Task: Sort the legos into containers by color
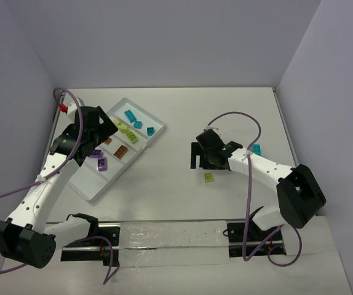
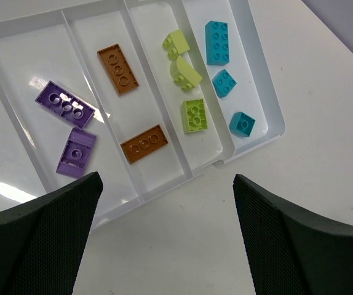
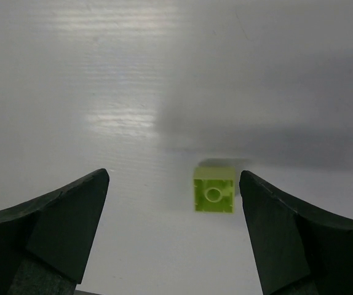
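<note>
– Both pincers gape wide, empty. Right gripper (image 3: 173, 178): lime brick (image 3: 214, 189) lies on the table (image 3: 103, 74) under the gap, untouched.
– Left gripper (image 2: 167, 179)?
– Over one edge of the tray (image 2: 269, 117). Purple bricks (image 2: 66, 104), orange bricks (image 2: 118, 69), lime bricks (image 2: 194, 115), teal bricks (image 2: 216, 42), each colour in its own compartment. One loose teal brick (image 1: 256, 149) right of the right gripper.

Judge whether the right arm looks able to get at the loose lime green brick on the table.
Probably yes: the right gripper hangs open over the lime green brick, with nothing between them.
</note>
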Motion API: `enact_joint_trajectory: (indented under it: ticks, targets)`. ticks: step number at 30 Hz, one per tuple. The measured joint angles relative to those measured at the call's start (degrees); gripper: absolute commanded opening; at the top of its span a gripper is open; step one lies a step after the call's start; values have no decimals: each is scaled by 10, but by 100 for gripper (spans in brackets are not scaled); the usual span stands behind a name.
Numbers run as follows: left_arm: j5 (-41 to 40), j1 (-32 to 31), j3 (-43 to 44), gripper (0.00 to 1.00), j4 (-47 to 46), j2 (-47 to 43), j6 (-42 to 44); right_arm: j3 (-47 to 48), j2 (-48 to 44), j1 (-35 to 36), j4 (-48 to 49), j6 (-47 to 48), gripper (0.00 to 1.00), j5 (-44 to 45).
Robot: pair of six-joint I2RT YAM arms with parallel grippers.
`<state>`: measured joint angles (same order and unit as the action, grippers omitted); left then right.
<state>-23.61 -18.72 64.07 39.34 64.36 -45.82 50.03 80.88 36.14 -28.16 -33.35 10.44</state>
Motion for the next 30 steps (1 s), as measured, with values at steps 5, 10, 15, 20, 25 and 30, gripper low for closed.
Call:
enact_joint_trajectory:
  ticks: [5, 10, 15, 20, 25, 30]
  targets:
    - [-4, -1, -17, 96, -7, -5, 0, -18, 5, 0, -15, 5, 91, 11]
    - [-7, -1, -29, 96, -10, -17, -1, -20, 29, 0, -13, 13, 81, 11]
    - [-9, -1, -37, 97, -21, -25, -3, -33, 44, 0, -9, 17, 56, 8]
    - [-8, -1, -38, 97, -27, -26, -4, -36, 49, 0, -6, 18, 20, 7]
    - [-8, -1, -38, 97, -27, -23, -5, -34, 35, 0, -9, 18, 12, 4]
    - [-13, -2, -38, 97, -27, -21, -5, 9, 14, 8, -13, 17, 12, -22]
